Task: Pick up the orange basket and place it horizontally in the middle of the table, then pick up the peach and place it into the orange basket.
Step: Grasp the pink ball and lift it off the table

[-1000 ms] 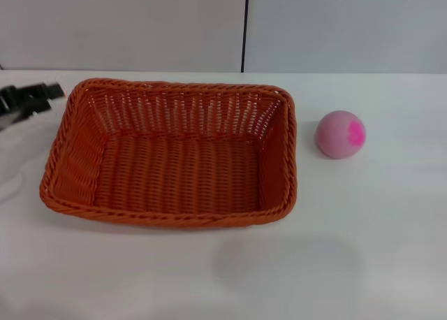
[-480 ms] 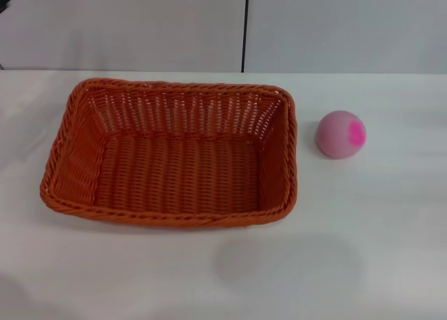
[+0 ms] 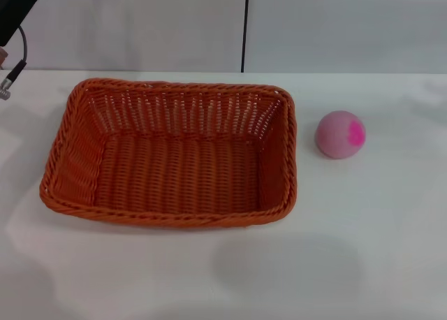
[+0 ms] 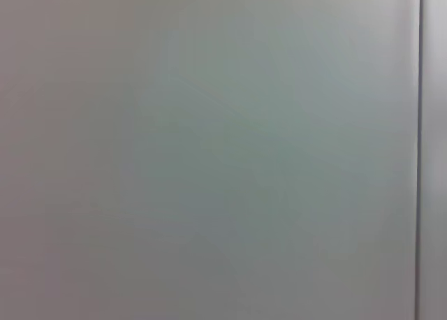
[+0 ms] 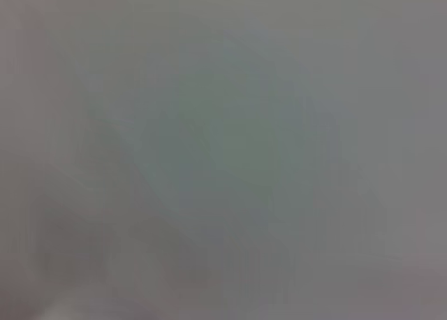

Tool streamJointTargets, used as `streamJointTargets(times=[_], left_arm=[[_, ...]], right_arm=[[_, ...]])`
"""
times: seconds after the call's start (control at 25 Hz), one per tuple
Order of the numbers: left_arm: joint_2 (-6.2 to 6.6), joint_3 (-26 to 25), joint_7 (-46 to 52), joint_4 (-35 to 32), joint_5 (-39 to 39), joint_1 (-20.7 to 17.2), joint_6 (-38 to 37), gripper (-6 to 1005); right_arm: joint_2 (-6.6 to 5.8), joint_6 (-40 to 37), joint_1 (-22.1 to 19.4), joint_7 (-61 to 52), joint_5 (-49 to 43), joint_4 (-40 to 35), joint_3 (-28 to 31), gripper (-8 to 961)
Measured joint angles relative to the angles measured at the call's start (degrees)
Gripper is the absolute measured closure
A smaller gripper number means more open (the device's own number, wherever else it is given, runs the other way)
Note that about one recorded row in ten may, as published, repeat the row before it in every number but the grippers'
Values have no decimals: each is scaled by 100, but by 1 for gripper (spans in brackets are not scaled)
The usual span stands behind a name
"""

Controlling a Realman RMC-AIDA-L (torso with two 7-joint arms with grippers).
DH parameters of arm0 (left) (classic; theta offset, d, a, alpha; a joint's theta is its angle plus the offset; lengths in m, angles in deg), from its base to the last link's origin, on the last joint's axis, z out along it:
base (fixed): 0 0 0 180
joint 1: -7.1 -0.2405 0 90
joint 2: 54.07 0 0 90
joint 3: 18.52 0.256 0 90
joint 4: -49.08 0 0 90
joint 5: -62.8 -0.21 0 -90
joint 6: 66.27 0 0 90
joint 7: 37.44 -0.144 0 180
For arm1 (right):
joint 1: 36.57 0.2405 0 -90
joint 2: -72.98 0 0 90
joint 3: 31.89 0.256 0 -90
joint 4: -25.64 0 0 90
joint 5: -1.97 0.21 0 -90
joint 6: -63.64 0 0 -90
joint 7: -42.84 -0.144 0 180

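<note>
The orange basket (image 3: 167, 219) lies on the white table (image 3: 363, 229), left of centre, long side across my view, with nothing in it. The peach (image 3: 339, 134), pale pink with a magenta patch, rests on the table a short way off the basket's right end. In the head view's top left corner, high above the table and clear of the basket, a black part of my left arm (image 3: 21, 2) shows, with a cable (image 3: 15, 68) dangling from it. My right gripper is out of view. Both wrist views show only a blank grey surface.
A grey wall with a dark vertical seam (image 3: 245, 26) stands behind the table's far edge. Bare tabletop lies in front of the basket and around the peach.
One second ago my left gripper was low beside the basket's left end. It left the view, and the arm now shows high in the top left corner. Basket and peach have not moved.
</note>
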Motion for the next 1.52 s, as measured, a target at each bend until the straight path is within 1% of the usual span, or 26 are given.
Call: streamJointTargets(times=[0.04, 0.08, 0.12, 0.16, 0.2, 0.28, 0.36, 0.4, 0.44, 0.52, 0.6, 0.76, 0.8, 0.84, 0.92, 0.96, 1.0, 1.08, 1.12, 1.2, 1.4, 1.52], left_arm=[[4, -2, -90, 46, 74, 12, -4, 495], [5, -4, -152, 55, 106, 16, -12, 495], [8, -12, -227, 58, 145, 20, -21, 495], [8, -12, -227, 58, 145, 20, -21, 495], [10, -23, -266, 39, 175, 24, -39, 495], [15, -27, -269, 31, 202, 25, -45, 495], [18, -30, -282, 29, 319, 10, -49, 495], [16, -32, -315, 52, 470, -30, -78, 496], [16, -32, -315, 52, 470, -30, -78, 496], [4, -33, -363, 78, 555, -75, -206, 496], [-8, -34, -594, 254, 698, -145, -616, 496], [-4, -34, -653, 378, 793, -175, -762, 496], [0, -33, -632, 406, 824, -210, -766, 496], [0, -33, -632, 406, 824, -210, -766, 496], [-5, -35, -633, 436, 896, -254, -776, 496], [-5, -35, -633, 436, 896, -254, -776, 496], [-3, -34, -634, 463, 908, -268, -780, 496], [0, -36, -633, 476, 918, -272, -782, 496], [0, -36, -633, 476, 918, -272, -782, 497], [10, -40, -627, 490, 1042, -312, -791, 497], [15, -43, -627, 497, 1133, -357, -796, 497], [15, -43, -627, 497, 1133, -357, -796, 497]], right_arm=[[-67, -205, 270, -230, -697, 4, -7, 198], [-67, -205, 270, -230, -697, 4, -7, 198], [-80, -276, 397, -300, -982, 10, -18, 198], [-80, -276, 397, -300, -982, 10, -18, 197], [-72, -372, 580, -399, -1359, 2, -126, 197], [-66, -394, 645, -456, -1459, 1, -221, 197], [-53, -413, 751, -607, -1549, 3, -555, 197], [-35, -390, 820, -741, -1559, 15, -889, 197], [-35, -390, 820, -741, -1559, 15, -889, 197], [-3, -326, 865, -840, -1564, 15, -1141, 197], [31, -172, 906, -926, -1571, 17, -1351, 198], [65, 17, 920, -945, -1581, 38, -1407, 198], [117, 177, 942, -944, -1586, 84, -1412, 198], [117, 177, 942, -944, -1586, 84, -1412, 198], [233, 438, 1012, -913, -1689, 153, -1424, 197], [233, 438, 1012, -913, -1689, 153, -1424, 197], [350, 626, 1073, -907, -1855, 175, -1431, 197], [461, 854, 1123, -905, -2013, 207, -1441, 197], [461, 854, 1123, -905, -2013, 207, -1441, 197], [559, 1165, 1208, -902, -2156, 321, -1534, 197], [590, 1502, 1364, -901, -2183, 596, -1757, 200], [594, 1561, 1400, -902, -2185, 645, -1811, 202]])
